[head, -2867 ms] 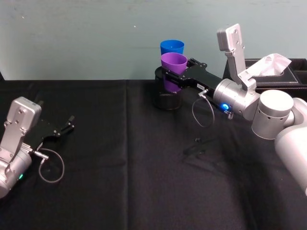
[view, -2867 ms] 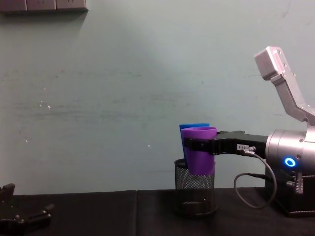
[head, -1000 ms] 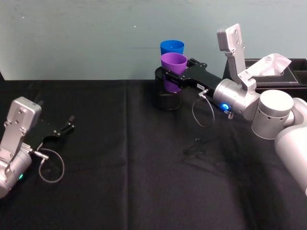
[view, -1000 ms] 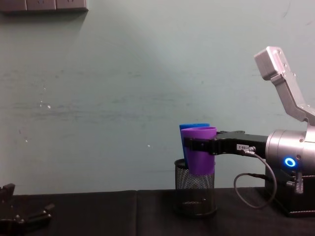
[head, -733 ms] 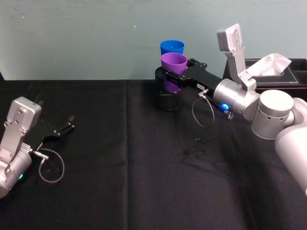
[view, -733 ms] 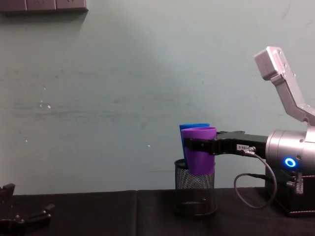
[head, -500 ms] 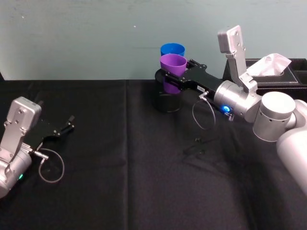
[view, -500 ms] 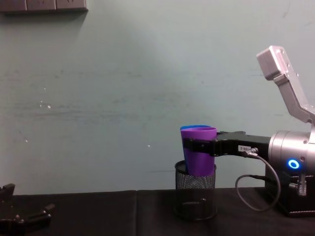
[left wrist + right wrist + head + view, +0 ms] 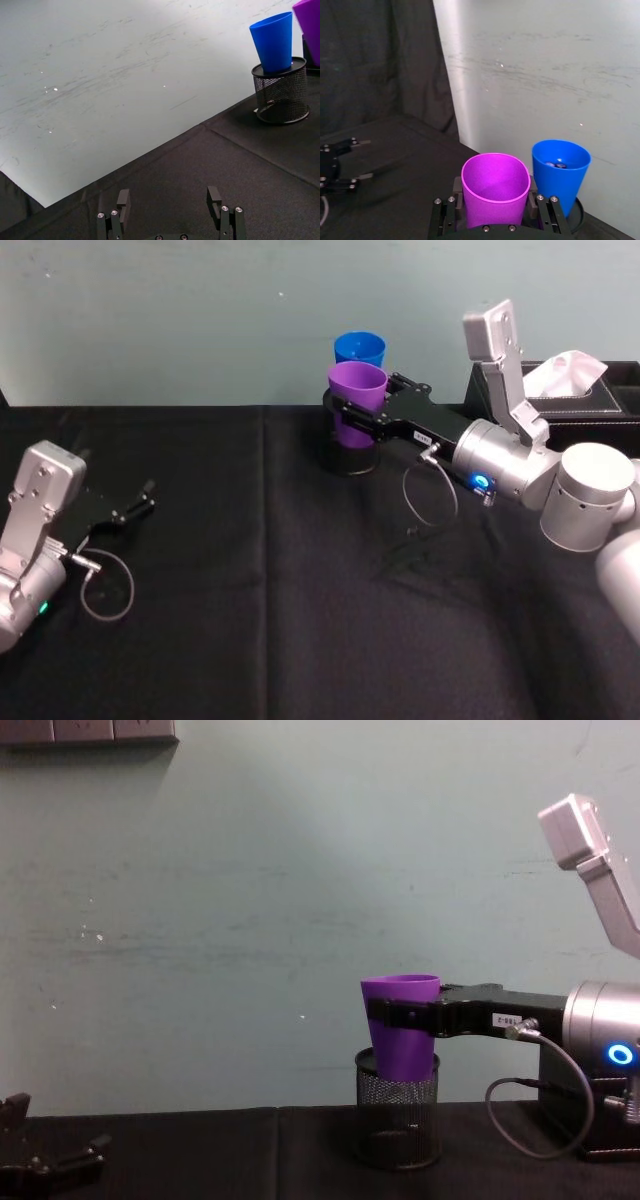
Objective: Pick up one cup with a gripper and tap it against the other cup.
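Observation:
The purple cup [image 9: 358, 388] hangs upright in the air with my right gripper [image 9: 352, 420] shut on its sides, its base in front of the black mesh pen holder [image 9: 347, 456]. The blue cup [image 9: 360, 346] stands in that holder, right behind the purple one. In the right wrist view the purple cup [image 9: 495, 187] and the blue cup [image 9: 559, 172] are rim to rim; I cannot tell if they touch. In the chest view the purple cup [image 9: 400, 1025] hides the blue one. My left gripper [image 9: 145, 502] rests open at the table's left.
A black tissue box [image 9: 575, 380] stands at the back right, behind my right arm. A small black item [image 9: 410, 533] lies on the black cloth in front of the holder. The wall is close behind the cups.
My right gripper has shifted with the purple cup, which now covers the blue cup in the chest view. The left arm has not moved.

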### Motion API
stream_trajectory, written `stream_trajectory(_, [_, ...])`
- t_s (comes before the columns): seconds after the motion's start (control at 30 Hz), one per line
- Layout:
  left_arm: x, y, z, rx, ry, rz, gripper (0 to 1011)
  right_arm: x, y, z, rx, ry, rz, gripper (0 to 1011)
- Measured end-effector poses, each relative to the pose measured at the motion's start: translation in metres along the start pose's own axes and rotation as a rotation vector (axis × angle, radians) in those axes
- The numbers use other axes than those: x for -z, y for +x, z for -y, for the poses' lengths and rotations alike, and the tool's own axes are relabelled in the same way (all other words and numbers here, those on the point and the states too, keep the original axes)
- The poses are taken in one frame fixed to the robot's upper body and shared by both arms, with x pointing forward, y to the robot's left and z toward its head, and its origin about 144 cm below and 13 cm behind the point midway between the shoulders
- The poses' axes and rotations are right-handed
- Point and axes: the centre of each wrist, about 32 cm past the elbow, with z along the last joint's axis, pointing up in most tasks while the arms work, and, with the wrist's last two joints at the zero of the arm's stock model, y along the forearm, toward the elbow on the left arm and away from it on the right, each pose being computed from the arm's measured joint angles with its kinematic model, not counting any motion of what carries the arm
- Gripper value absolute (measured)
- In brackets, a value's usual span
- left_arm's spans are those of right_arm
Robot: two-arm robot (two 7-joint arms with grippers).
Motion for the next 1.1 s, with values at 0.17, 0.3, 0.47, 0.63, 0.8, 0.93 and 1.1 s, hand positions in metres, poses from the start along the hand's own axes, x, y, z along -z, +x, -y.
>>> stream_trajectory(0.17, [0.000, 0.000, 0.000, 0.000, 0.000, 0.000, 1000, -0.004, -0.007, 0.009, -0.022, 0.011, 0.001, 718])
stream_trajectory(0.3, [0.000, 0.000, 0.000, 0.000, 0.000, 0.000, 1000, -0.004, -0.011, 0.017, -0.038, 0.015, 0.003, 718])
stream_trajectory(0.47, [0.000, 0.000, 0.000, 0.000, 0.000, 0.000, 1000, -0.002, -0.019, 0.031, -0.056, 0.017, 0.005, 718])
stream_trajectory(0.63, [0.000, 0.000, 0.000, 0.000, 0.000, 0.000, 1000, 0.002, -0.026, 0.040, -0.070, 0.013, 0.013, 718])
stream_trajectory(0.8, [0.000, 0.000, 0.000, 0.000, 0.000, 0.000, 1000, 0.008, -0.032, 0.050, -0.077, 0.018, 0.019, 718])
stream_trajectory(0.93, [0.000, 0.000, 0.000, 0.000, 0.000, 0.000, 1000, 0.013, -0.035, 0.057, -0.079, 0.025, 0.022, 718])
stream_trajectory(1.1, [0.000, 0.000, 0.000, 0.000, 0.000, 0.000, 1000, 0.025, -0.040, 0.065, -0.082, 0.035, 0.029, 718])
